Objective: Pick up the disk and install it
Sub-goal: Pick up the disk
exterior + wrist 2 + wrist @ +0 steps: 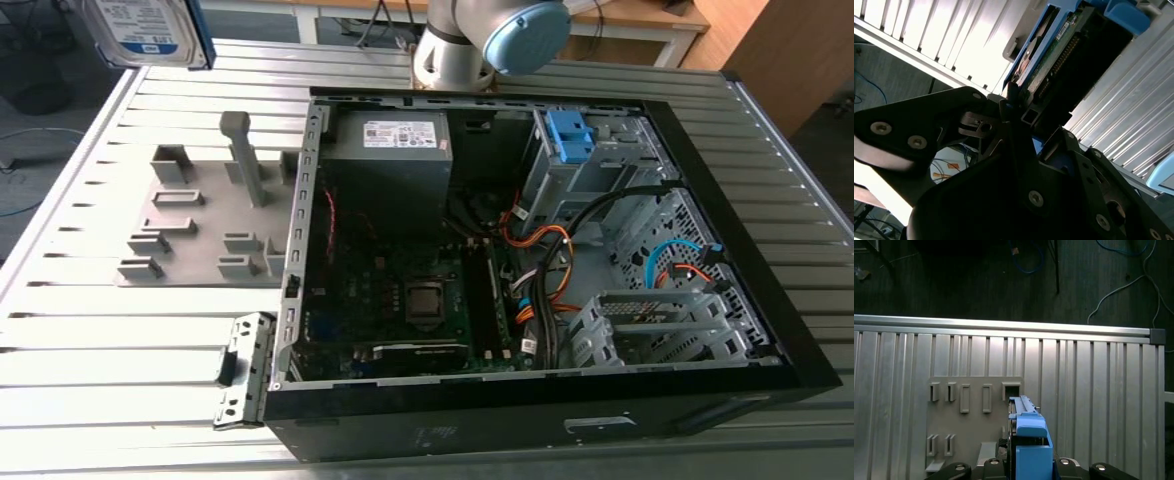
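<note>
Your biggest landmark is the ribbed metal table [80,330], and on it, toward the exterior view's right, lies the open computer case [534,420] with its side panel off. The arm [461,45] rises behind the case's far edge. Inside the case you can see the grey power supply box [387,165] and, near its far right corner, a bare blue bracket [571,135]. On the table to the exterior view's left of the case lies the grey slotted fixture [200,225]. The disk [144,30] is off the table, up at the exterior view's top left corner, well apart from the case, its label facing that camera. In the first wrist view you look along it edge-on, blue carrier nearest, with the fixture and table beyond. In the second wrist view the gripper [1021,117] is clamped on the disk's near end.
</note>
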`<state>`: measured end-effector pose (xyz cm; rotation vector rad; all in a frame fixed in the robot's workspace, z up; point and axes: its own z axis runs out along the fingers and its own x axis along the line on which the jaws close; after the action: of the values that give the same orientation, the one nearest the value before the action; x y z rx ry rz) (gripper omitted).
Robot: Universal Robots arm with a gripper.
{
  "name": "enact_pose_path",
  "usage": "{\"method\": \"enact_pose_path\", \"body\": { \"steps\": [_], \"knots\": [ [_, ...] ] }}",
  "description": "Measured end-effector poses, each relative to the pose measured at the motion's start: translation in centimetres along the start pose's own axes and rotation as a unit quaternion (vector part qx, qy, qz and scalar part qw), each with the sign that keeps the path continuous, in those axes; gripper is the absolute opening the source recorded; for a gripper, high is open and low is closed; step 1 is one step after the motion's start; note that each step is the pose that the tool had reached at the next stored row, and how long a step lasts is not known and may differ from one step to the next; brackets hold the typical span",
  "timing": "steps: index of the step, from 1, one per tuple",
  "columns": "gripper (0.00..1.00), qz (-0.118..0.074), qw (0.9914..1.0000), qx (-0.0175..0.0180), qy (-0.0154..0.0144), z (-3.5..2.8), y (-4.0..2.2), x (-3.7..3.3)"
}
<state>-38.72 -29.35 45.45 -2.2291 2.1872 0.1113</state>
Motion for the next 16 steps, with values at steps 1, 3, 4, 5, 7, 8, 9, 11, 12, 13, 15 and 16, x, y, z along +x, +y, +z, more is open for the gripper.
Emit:
{"method": "enact_pose_path", "body": {
  "steps": [1,3,4,5,7,8,9,11,12,13,15,16],
  "knots": [
    [0.36,0.000,1.00000,0.0000,0.0000,-0.06,0.00,0.00],
    [0.36,0.000,1.00000,0.0000,0.0000,-0.18,0.01,-0.01],
    [0.36,0.000,1.00000,0.0000,0.0000,-0.24,0.01,-0.02],
    [0.36,0.000,1.00000,0.0000,0.0000,-0.30,0.01,-0.02],
    [0.36,0.000,1.00000,0.0000,0.0000,-0.41,0.02,-0.03],
    [0.36,0.000,1.00000,0.0000,0.0000,-0.47,0.02,-0.03],
    [0.36,0.000,1.00000,0.0000,0.0000,-0.53,0.02,-0.03],
    [0.36,0.000,1.00000,0.0000,0.0000,-0.67,0.03,-0.04],
    [0.36,0.000,1.00000,0.0000,0.0000,-0.74,0.03,-0.05],
    [0.36,0.000,1.00000,0.0000,0.0000,-0.82,0.03,-0.05],
    [0.36,0.000,1.00000,0.0000,0.0000,-0.98,0.04,-0.06],
    [0.36,0.000,1.00000,0.0000,0.0000,-1.06,0.04,-0.07]
  ]
}}
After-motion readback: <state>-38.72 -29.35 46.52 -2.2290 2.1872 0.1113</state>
